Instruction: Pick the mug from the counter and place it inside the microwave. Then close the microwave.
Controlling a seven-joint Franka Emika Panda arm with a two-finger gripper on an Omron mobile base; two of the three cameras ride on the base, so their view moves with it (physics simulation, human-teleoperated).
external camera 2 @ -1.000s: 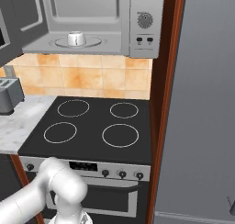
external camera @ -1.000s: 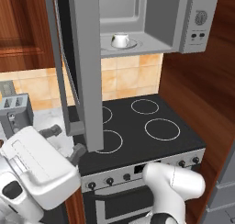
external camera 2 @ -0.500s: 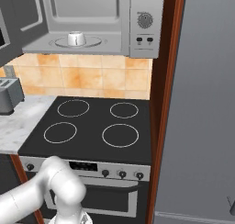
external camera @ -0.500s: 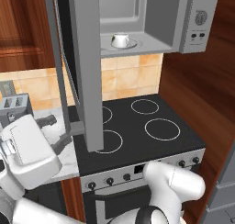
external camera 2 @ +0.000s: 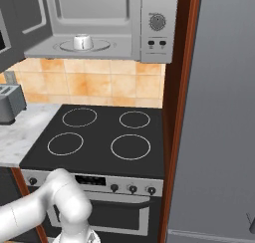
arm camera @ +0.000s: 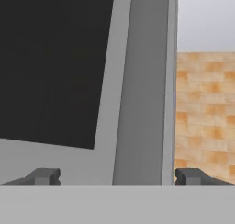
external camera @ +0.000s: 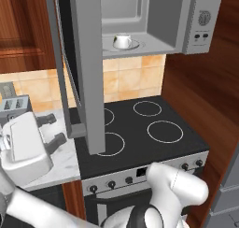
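While the spread gripper is being aimed at the door just ahead, the door edge may be missed.

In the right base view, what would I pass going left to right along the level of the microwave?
Open microwave door → mug on the turntable → microwave control panel → wooden side panel → grey fridge front.

left base view: behind-left of the arm, looking forward and down at the stovetop.
right base view: behind-right, sharing stovetop and microwave.
hand view: close against the microwave door, tiles beyond.
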